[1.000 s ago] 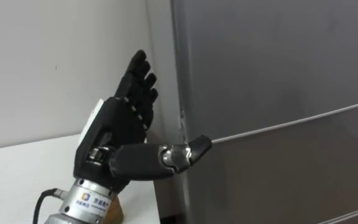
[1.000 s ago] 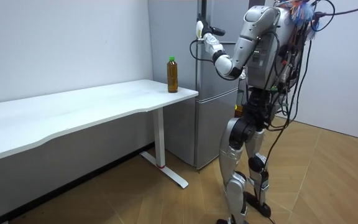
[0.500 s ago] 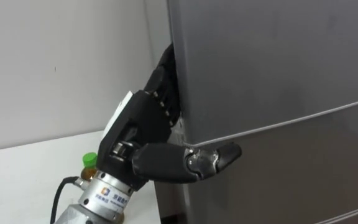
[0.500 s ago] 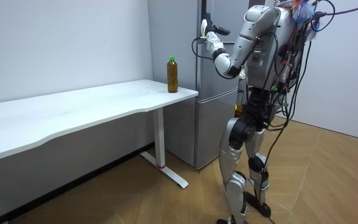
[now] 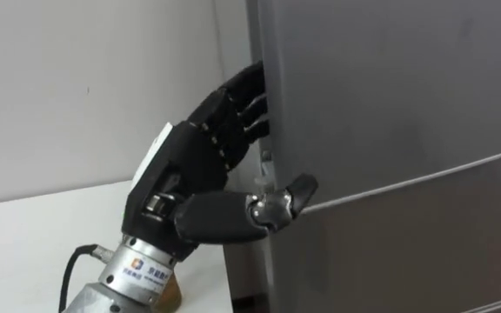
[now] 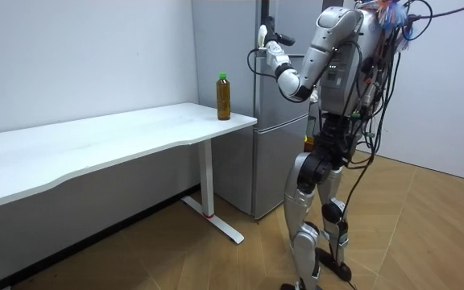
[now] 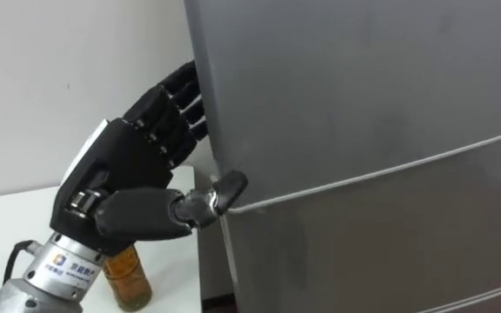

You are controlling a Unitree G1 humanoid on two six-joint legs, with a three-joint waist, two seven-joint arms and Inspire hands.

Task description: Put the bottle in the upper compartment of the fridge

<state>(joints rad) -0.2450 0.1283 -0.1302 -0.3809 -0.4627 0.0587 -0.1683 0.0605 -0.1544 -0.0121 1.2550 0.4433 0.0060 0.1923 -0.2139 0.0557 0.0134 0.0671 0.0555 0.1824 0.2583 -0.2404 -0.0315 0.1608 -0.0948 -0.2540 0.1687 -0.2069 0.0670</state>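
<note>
Wrist low in the eye views, and the left hand is raised against the left edge of the fridge. Its thumb lies across the grey front, tip right at the thin seam that divides the upper door from the lower one. The fingers run in behind the door's edge with only their tips hidden there, but whether the hand has a grip on that edge can't be told.

Bottle now: it's not in the hand. It stands below the wrist, upright, amber liquid showing in the right eye view, and well clear of the palm. In the room view it has a green cap and stands on the white table, at the corner nearest the fridge.

The upper fridge door is slightly ajar, the seam a clean line across the front. The table runs along a plain pale wall on the room view's left, its end just beside the fridge. The robot stands upright on the wood floor, facing the fridge, left arm lifted to the upper door.
</note>
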